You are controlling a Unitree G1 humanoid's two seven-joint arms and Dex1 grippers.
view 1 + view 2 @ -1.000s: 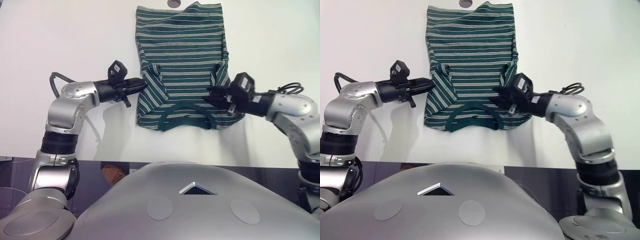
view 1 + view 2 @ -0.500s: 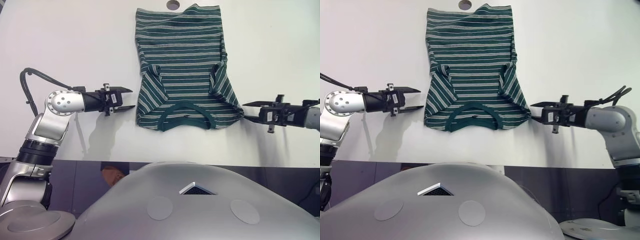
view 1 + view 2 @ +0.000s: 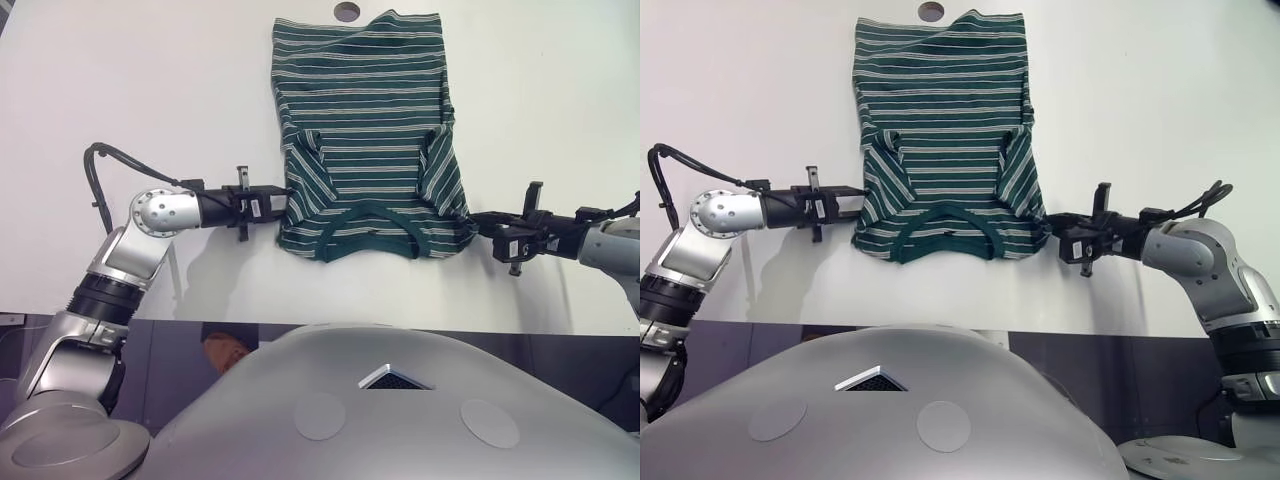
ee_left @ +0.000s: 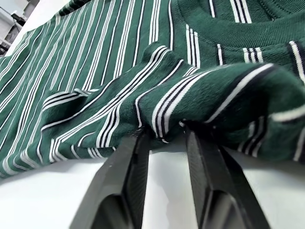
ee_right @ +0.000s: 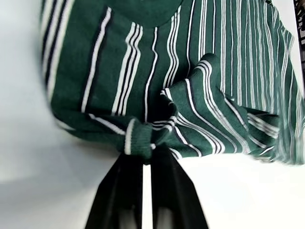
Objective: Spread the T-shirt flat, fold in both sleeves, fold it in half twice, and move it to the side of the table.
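A dark green T-shirt (image 3: 365, 110) with white stripes lies on the white table (image 3: 140, 90). Both sleeves are folded in and the collar points toward me. My left gripper (image 3: 283, 197) is at the shirt's near left corner. In the left wrist view its fingers (image 4: 135, 157) are closing on a bunched fold near the shoulder. My right gripper (image 3: 477, 221) is at the near right corner. In the right wrist view it (image 5: 147, 151) is shut on a rolled bit of the striped edge. Both arms lie low over the table.
A small grey round hole (image 3: 347, 12) sits in the table just beyond the shirt's far edge. Bare white tabletop stretches to the left and right of the shirt. The table's near edge (image 3: 200, 322) runs just below both arms.
Both grippers stood open beside the shirt half a second ago. They have moved inward to its near corners and turned at the wrist; the right has shut on the fabric, the left is still closing.
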